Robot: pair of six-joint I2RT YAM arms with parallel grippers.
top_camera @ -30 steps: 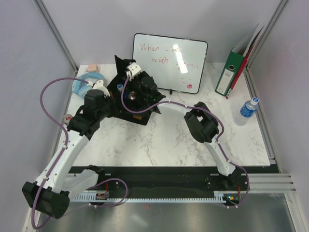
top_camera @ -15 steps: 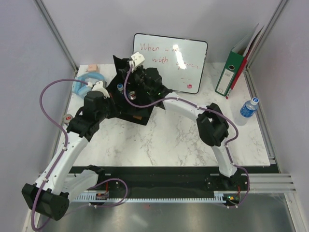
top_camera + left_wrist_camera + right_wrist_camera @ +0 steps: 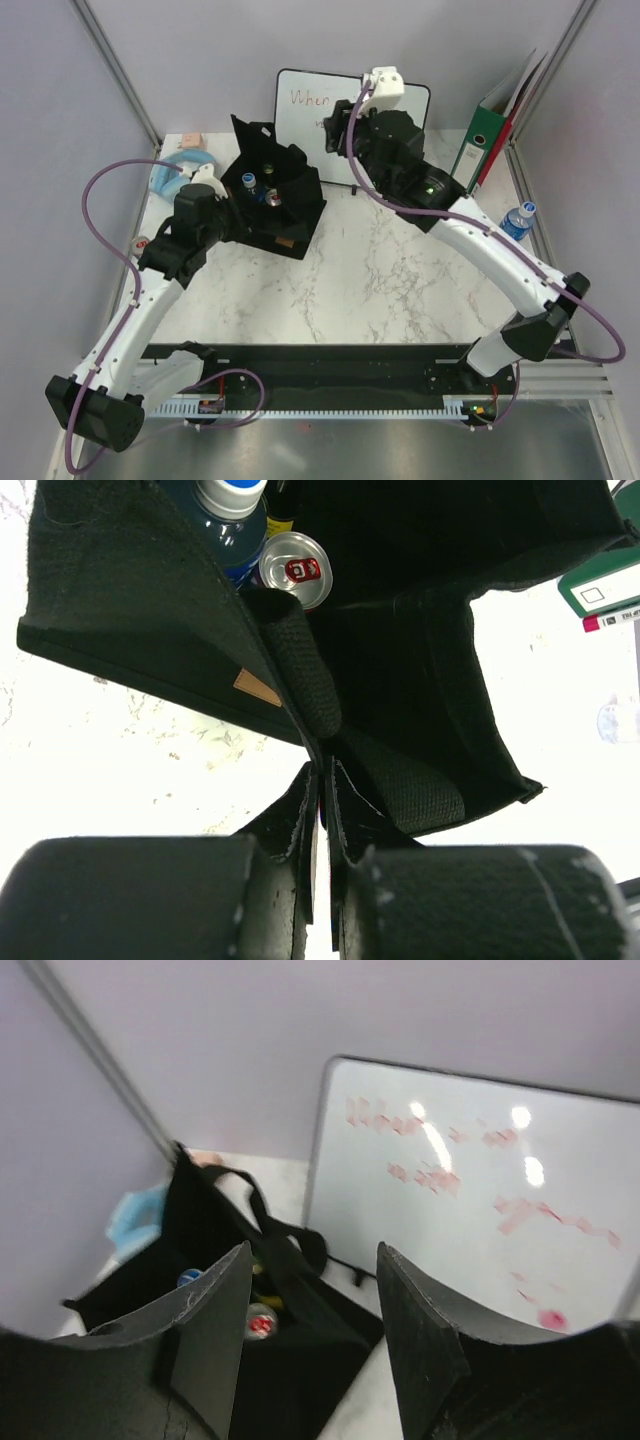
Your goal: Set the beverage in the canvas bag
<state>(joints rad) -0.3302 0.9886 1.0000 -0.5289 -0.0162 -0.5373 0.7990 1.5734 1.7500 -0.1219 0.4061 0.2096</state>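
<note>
Lifted right gripper (image 3: pixel 313 1260) clear toward one o'clock, jaws spread and empty, leaving silver red-tabbed beverage can (image 3: pixel 292 568) inside black boxy canvas bag (image 3: pixel 298 212) at eleven o'clock, rim pinched by left gripper (image 3: pixel 322 770): placement apparently done.

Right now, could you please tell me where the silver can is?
In the top view, the silver can stands inside the canvas bag at the table's rear left, beside the blue-capped bottle, just left of the whiteboard.
</note>
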